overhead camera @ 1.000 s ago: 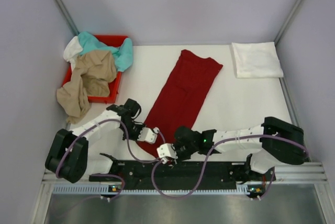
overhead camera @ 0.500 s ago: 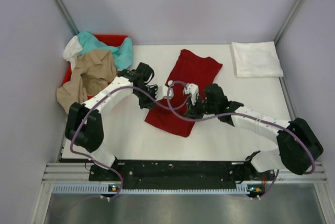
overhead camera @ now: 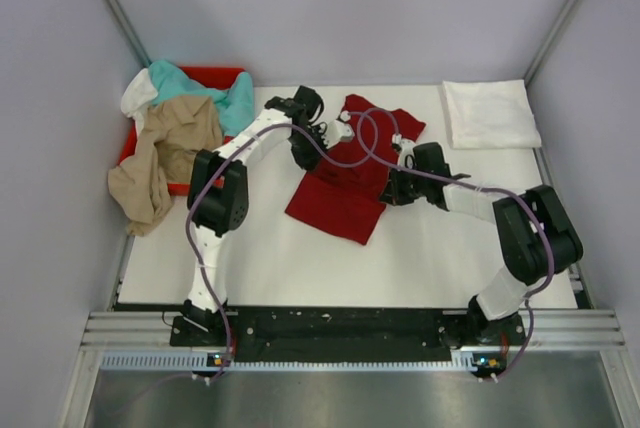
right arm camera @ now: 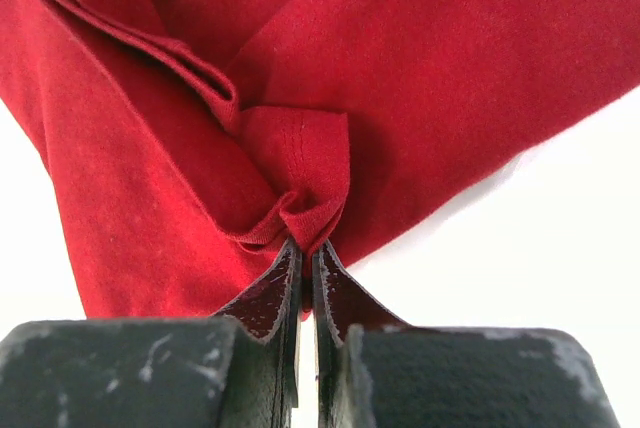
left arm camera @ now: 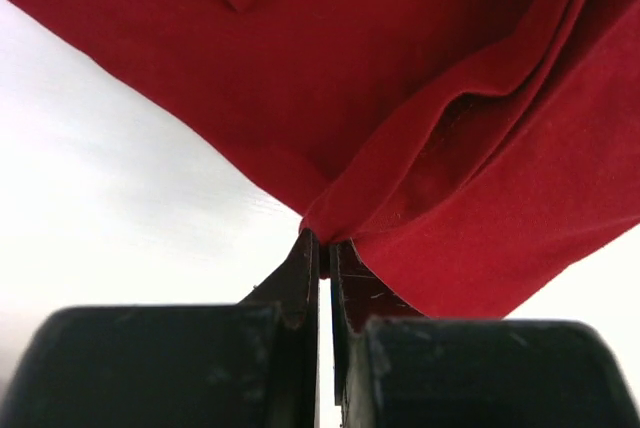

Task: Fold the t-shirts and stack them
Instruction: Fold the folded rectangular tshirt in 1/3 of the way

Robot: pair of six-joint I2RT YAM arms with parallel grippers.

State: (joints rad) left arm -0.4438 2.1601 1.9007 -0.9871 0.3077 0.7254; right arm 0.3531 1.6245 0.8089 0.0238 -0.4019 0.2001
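Observation:
The dark red t-shirt (overhead camera: 335, 198) lies in the middle of the white table, its near part lifted and doubled back over its far part. My left gripper (overhead camera: 345, 133) is shut on a bunched edge of the shirt at its far left; the left wrist view shows the jaws (left arm camera: 322, 248) pinching red cloth (left arm camera: 420, 78). My right gripper (overhead camera: 398, 148) is shut on the shirt's edge at the far right; the right wrist view shows it (right arm camera: 306, 248) pinching a fold of red cloth (right arm camera: 450, 78). A folded white t-shirt (overhead camera: 490, 113) lies at the far right.
A red plastic bin (overhead camera: 215, 76) stands at the far left. A teal t-shirt (overhead camera: 235, 98), a tan t-shirt (overhead camera: 170, 153) and a white one (overhead camera: 138, 96) spill over it. Grey walls close in the table on three sides.
Both grippers have carried the red shirt's near edge from the near side of the table towards the far end. The long shirt is now folded over itself and shorter.

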